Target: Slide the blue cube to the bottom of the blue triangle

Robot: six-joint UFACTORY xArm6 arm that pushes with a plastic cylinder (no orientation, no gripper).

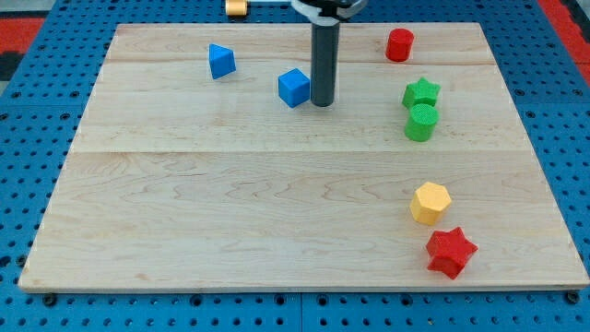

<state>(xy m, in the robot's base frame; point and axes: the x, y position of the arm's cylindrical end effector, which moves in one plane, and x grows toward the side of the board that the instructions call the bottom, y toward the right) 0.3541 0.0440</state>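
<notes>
The blue cube (294, 88) sits on the wooden board in the upper middle. The blue triangle (220, 61) lies up and to the view's left of the cube, near the board's top edge, with a clear gap between them. My tip (321, 102) rests on the board just to the view's right of the blue cube, very close to its right side; I cannot tell if it touches.
A red cylinder (399, 44) stands at the top right. A green star (421, 92) and a green cylinder (421, 122) sit together at the right. A yellow hexagon (430, 203) and a red star (450, 251) lie at the lower right.
</notes>
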